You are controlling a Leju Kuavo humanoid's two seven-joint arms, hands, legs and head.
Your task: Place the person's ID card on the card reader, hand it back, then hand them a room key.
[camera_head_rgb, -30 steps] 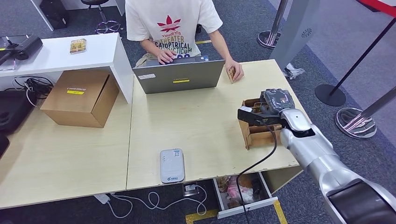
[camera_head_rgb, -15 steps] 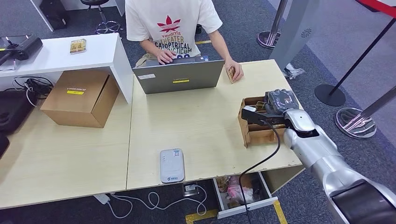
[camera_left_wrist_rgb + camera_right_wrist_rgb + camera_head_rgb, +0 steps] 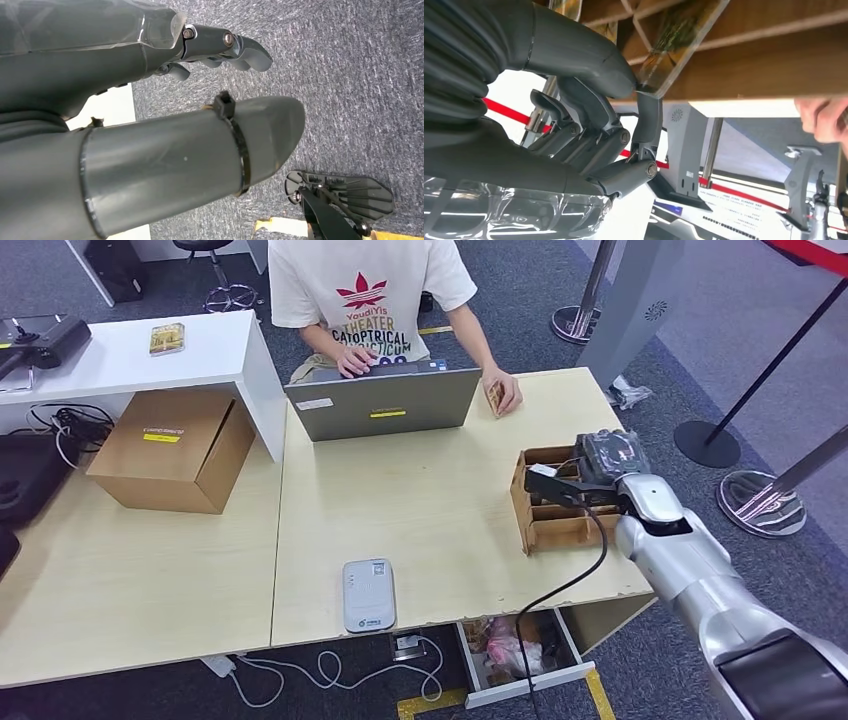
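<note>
"YoudiYis THEATER" on the person's white T-shirt (image 3: 366, 285).

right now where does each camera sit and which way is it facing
Head view: high on the robot, looking down at the desk; right arm and robot hand at the wooden box.
Left wrist view: behind the left robot hand, facing the carpet.
Right wrist view: behind the right robot hand, pinching a card at the box.
Head and right wrist views share the box.

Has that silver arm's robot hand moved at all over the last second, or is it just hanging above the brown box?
Yes. The right robot hand has slid toward the robot's right and slightly nearer the robot, judged against the divided wooden box, which stayed put on the table.
</note>
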